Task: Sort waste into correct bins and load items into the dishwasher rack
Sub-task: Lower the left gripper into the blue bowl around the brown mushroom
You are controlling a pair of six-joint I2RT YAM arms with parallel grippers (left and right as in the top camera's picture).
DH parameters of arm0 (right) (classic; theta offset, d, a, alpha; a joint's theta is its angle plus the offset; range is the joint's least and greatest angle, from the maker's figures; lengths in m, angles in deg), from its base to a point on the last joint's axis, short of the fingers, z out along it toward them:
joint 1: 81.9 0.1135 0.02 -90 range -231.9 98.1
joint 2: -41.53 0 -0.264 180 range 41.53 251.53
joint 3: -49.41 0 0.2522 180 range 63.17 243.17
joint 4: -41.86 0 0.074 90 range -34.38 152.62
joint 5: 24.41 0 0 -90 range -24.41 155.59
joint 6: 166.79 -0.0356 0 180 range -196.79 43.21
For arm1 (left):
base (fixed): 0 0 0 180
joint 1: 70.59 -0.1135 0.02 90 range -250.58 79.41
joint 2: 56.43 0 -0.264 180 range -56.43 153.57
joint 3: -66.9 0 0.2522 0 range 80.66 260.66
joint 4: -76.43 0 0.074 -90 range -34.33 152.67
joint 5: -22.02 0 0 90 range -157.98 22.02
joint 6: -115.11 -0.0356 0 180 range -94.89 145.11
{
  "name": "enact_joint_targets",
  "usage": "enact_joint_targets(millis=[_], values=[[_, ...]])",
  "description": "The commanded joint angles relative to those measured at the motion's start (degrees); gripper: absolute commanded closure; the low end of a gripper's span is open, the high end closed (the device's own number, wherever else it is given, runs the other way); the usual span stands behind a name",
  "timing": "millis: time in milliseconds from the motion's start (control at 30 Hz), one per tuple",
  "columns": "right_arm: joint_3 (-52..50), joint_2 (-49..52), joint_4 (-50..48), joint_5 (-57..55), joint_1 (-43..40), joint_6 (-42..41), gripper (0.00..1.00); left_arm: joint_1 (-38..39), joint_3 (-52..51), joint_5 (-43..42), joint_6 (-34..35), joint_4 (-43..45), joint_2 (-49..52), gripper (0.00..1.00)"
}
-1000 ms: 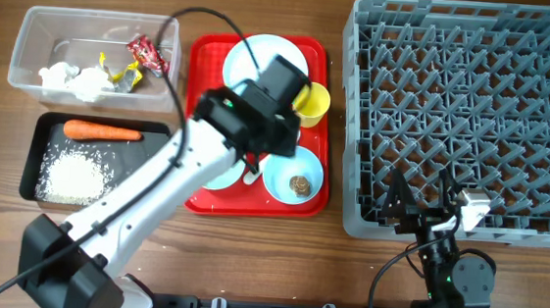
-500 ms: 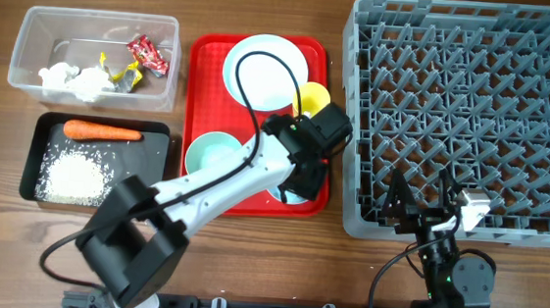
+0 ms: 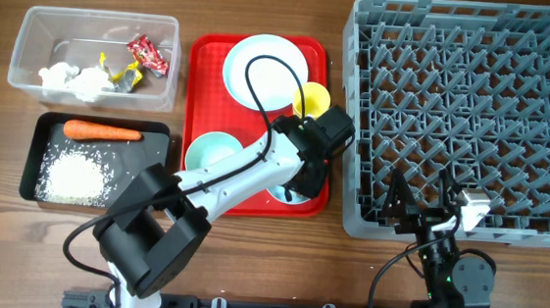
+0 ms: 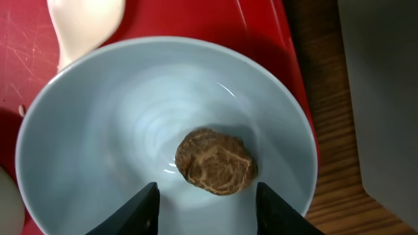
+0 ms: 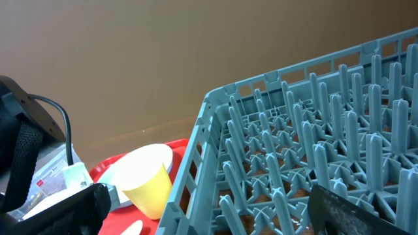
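In the left wrist view a small brown round lump (image 4: 215, 161) lies in the light-blue bowl (image 4: 98, 130). My left gripper (image 4: 208, 209) is open, its fingertips to either side of the lump and just short of it. Overhead, the left gripper (image 3: 305, 176) hangs over this bowl (image 3: 283, 197) on the red tray (image 3: 204, 50). The white spoon (image 4: 85, 26) lies beside the bowl. My right gripper (image 3: 418, 207) is open and empty at the front edge of the grey rack (image 3: 475, 111).
The red tray also holds a white plate (image 3: 267, 70), a yellow cup (image 3: 314, 100) and a pale green bowl (image 3: 211, 154). The clear tub (image 3: 28, 46) holds tissues (image 3: 74, 79) and wrappers (image 3: 147, 53). The black tray (image 3: 34, 155) holds a carrot (image 3: 103, 132) and rice (image 3: 75, 176).
My left arm has swung right from the middle of the red tray to the light-blue bowl and come down over the brown lump. The right arm has not moved.
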Motion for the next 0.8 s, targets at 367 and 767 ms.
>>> enact_joint_targets(millis=[367, 767], values=[[-0.07, -0.35, -0.17, -0.59, 0.17, 0.42, 0.0, -0.04, -0.37, 3.17, -0.28, 2.6, 3.65, 0.53], [-0.07, -0.35, -0.17, -0.59, 0.17, 0.44, 0.0, -0.09, -0.48, 5.16, -0.31, 2.95, 3.69, 0.45]])
